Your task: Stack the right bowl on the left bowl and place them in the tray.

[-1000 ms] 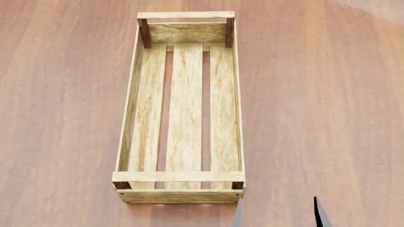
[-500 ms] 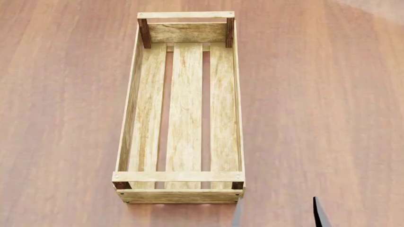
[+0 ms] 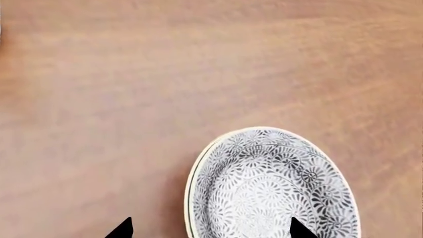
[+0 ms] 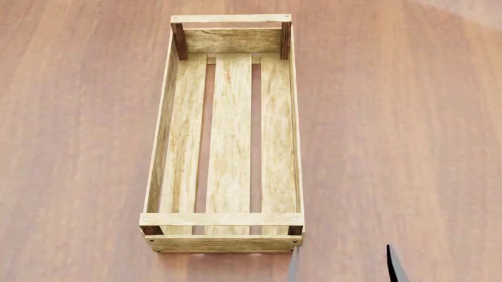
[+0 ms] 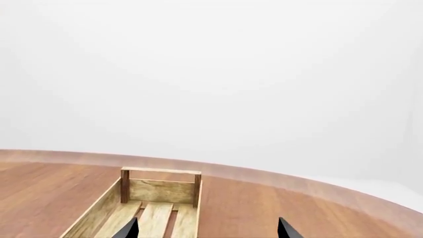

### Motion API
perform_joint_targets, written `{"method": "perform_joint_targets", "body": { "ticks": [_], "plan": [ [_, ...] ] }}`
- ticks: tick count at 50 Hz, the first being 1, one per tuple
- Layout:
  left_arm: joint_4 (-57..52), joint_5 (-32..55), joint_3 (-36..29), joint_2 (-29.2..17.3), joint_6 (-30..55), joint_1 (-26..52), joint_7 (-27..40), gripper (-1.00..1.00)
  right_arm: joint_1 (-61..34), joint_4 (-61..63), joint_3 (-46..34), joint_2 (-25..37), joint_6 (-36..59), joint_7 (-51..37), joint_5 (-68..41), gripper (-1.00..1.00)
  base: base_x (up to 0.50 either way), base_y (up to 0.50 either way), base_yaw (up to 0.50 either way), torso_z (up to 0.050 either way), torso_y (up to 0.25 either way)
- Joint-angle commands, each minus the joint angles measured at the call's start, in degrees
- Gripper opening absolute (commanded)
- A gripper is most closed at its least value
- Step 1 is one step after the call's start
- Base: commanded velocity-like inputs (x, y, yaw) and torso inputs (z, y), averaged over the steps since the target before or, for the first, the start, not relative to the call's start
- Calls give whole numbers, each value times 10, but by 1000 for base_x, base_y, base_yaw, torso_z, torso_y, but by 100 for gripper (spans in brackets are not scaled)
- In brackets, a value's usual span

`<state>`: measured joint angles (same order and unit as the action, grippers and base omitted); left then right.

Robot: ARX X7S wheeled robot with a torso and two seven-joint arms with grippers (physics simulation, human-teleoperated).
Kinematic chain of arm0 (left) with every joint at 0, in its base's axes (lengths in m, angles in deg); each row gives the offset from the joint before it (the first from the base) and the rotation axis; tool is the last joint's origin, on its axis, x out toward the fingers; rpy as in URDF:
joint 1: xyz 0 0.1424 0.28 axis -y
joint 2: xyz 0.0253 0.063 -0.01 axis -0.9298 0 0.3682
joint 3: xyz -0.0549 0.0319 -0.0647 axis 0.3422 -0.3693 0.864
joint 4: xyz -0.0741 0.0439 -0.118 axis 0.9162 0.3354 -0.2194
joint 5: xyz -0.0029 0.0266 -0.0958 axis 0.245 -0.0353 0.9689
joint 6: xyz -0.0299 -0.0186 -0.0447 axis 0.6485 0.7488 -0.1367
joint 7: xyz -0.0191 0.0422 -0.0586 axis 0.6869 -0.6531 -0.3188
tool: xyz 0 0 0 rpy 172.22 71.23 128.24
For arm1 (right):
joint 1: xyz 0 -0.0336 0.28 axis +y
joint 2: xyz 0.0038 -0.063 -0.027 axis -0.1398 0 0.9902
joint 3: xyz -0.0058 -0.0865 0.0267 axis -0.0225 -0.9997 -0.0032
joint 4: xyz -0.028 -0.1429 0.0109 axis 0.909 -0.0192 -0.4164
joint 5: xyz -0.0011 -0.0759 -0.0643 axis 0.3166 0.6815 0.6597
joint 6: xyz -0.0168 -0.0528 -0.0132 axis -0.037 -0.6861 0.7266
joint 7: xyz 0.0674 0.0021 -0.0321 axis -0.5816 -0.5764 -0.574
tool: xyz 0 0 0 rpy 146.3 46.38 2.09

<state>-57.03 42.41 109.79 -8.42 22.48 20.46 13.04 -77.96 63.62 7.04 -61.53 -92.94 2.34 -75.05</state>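
On a wooden table (image 4: 392,117), the tray (image 4: 229,135) lies lengthwise with nothing in it. Just beyond its near right corner, the right gripper (image 4: 342,265) hangs with jaws spread. Seen by the left wrist camera, the left gripper (image 3: 210,229), also spread, straddles a patterned bowl (image 3: 274,191) nested on another.

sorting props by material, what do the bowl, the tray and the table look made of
Bowl: probably glazed ceramic, white with a fine dark floral print; a second rim peeks out beneath it.
Tray: unfinished light wood with visible grain, slats, darker corner posts and small fasteners.
Table: reddish-brown wood or wood-look veneer, smooth, streaked grain.
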Motion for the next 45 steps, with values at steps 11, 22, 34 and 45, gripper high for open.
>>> {"method": "perform_joint_targets", "body": {
  "ticks": [11, 22, 34, 45],
  "plan": [
    [20, -28, -1, 7, -17, 11, -29, 100, 0, 1, 7, -11, 2, 12, 16, 100, 0, 0, 0, 0, 0],
    [26, -29, 5, 7, -22, 9, -26, 100, 0, -2, 6, -10, 0, 11, 16, 100, 0, 0, 0, 0, 0],
    [36, -41, -6, 7, -27, 18, -27, 100, 0, -1, 4, -9, 0, 11, 16, 100, 0, 0, 0, 0, 0],
    [51, -51, -15, 7, -30, 25, -31, 100, -1, 1, 3, -9, 2, 10, 16, 100, 0, 0, 0, 0, 0]
  ]
}}
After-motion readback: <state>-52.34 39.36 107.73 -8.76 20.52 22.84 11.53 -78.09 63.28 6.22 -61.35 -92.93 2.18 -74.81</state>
